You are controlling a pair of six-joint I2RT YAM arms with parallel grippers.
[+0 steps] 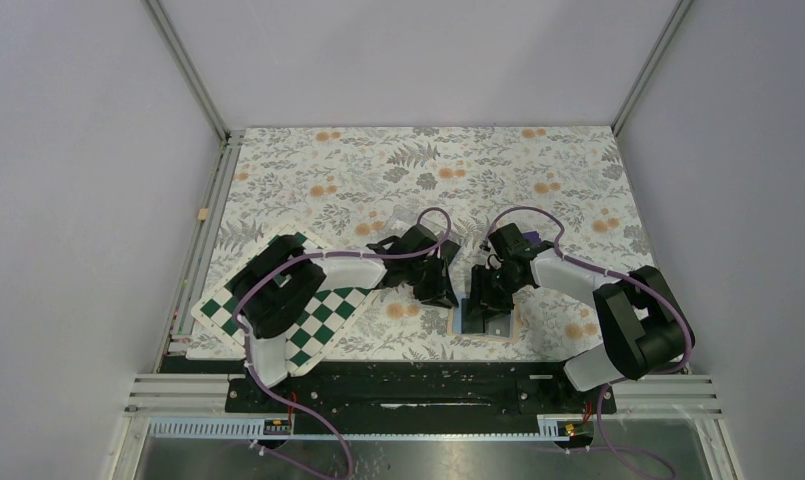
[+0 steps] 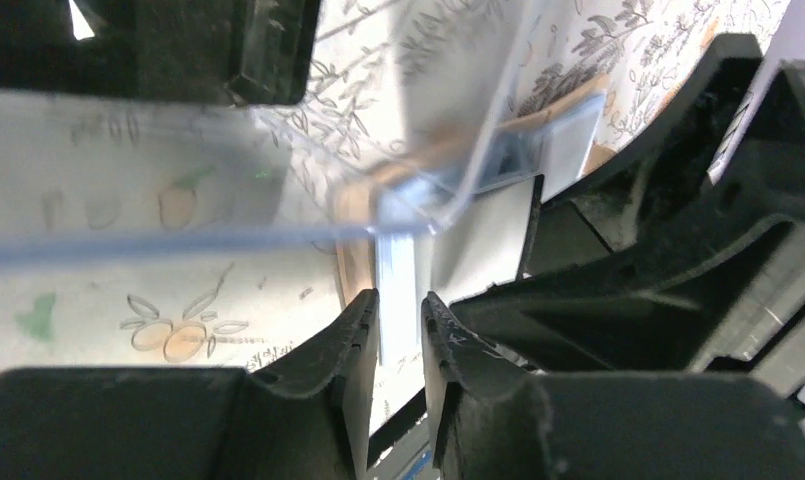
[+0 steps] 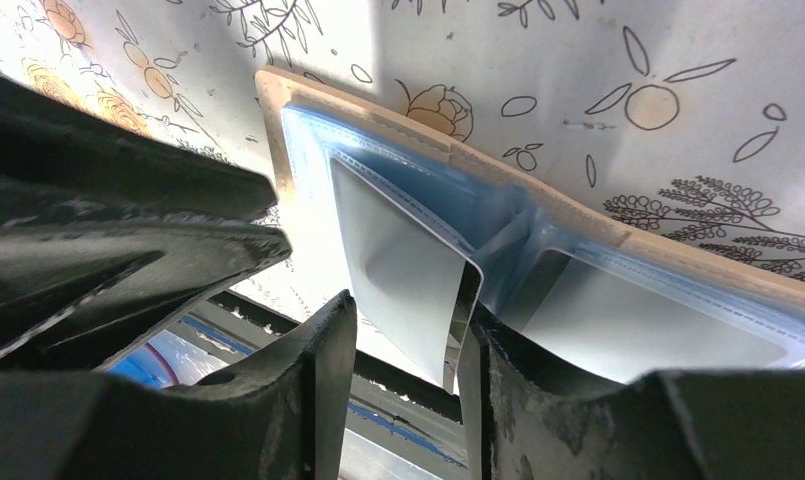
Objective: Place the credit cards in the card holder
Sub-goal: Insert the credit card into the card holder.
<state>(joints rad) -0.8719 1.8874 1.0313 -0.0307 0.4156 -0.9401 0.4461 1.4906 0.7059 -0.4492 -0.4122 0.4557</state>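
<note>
The right gripper [image 3: 408, 335] stands half open with the card holder's grey left pocket [image 3: 408, 270] across the gap. The pocket's edges lie against both fingers, so it looks gripped by its sides. Its far end is a stitched border of the open card holder [image 3: 578, 225].

The left gripper [image 2: 398, 320] is narrow, with the card holder's pale blue left edge between its fingers.

The card holder [image 1: 488, 328] lies flat, lining up, at the middle of the tabletop's [image 1: 378, 170] near edge. A clear plastic box [image 2: 278, 150] is just beyond the left gripper. A green-and-white chequered board [image 1: 323, 315] lies toward the near left corner.
</note>
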